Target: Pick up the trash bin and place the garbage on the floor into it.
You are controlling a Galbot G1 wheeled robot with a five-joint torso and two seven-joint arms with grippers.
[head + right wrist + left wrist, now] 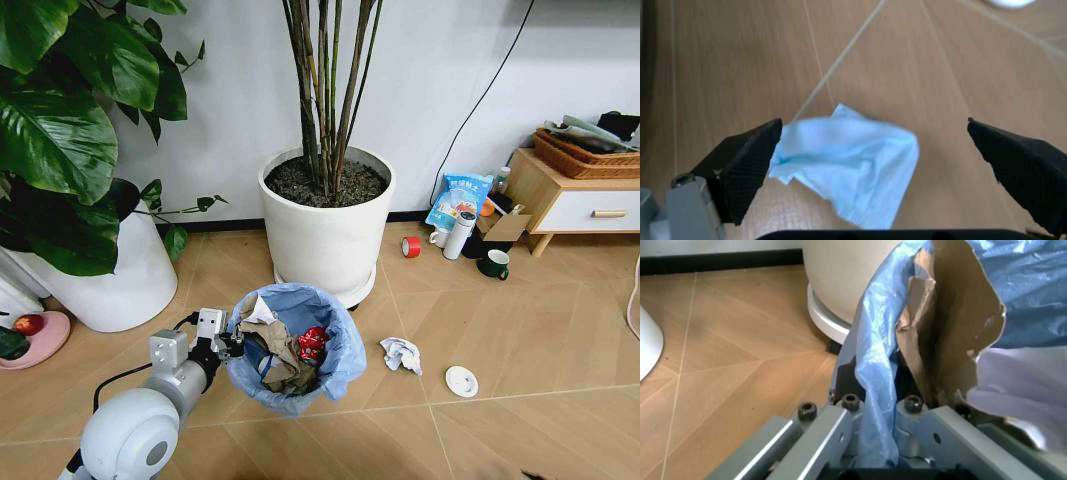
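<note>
1. My left gripper, lower left of the head view, is clamped on the rim of the trash bin. The bin sits at lower centre, before the white plant pot.
2. In the left wrist view my fingers pinch the blue liner, with brown paper standing just inside it.
3. Bin contents: brown paper, white paper and a red crumpled wrapper.
4. My right gripper hangs with pads spread wide on either side of a pale tissue lying on the floor at frame centre, not touching it.
5. A crumpled white scrap lies right of the bin, a small white disc beyond it.
6. Risks: the liner may slide off the rim, since thin plastic lies in the pinch; the flat, soft tissue may slip out from between closing pads.
7. Writing: the blue-white pouch at upper right seems to be printed, but I cannot read it.
</note>
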